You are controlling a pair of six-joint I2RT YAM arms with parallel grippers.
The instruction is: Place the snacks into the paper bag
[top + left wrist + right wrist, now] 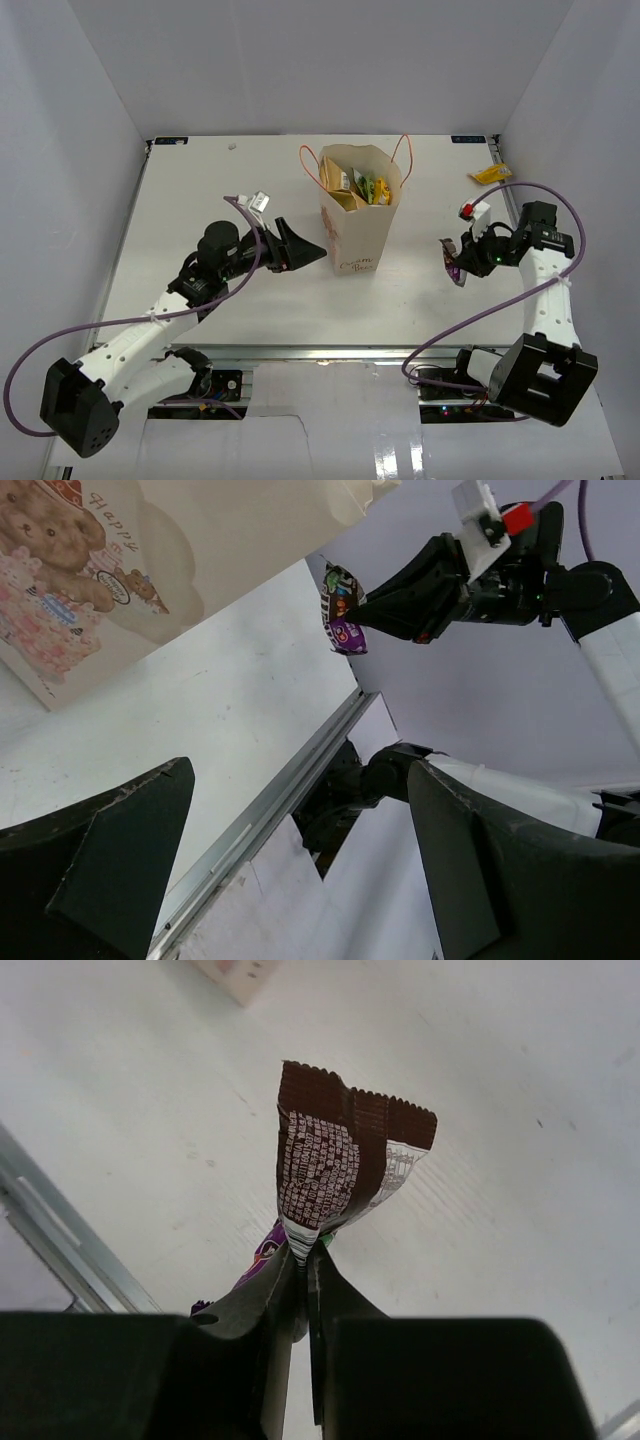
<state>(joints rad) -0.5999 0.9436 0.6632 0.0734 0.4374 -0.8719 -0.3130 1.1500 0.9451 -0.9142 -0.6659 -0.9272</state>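
The cream paper bag (pixel 360 225) with orange cord handles stands at the table's middle, with yellow and green packets (pixel 365 187) inside; its printed side shows in the left wrist view (pixel 150 570). My right gripper (pixel 456 258) is shut on a dark brown-and-white packet (pixel 335 1165), held off the table right of the bag; the packet also shows in the left wrist view (pixel 343 610). My left gripper (pixel 305 250) is open and empty, just left of the bag's base. A small yellow packet (pixel 489 175) lies at the far right.
The table's metal front edge (pixel 270 810) runs near both arm bases. White walls close in the table on three sides. A purple cable (pixel 545 195) loops above the right arm.
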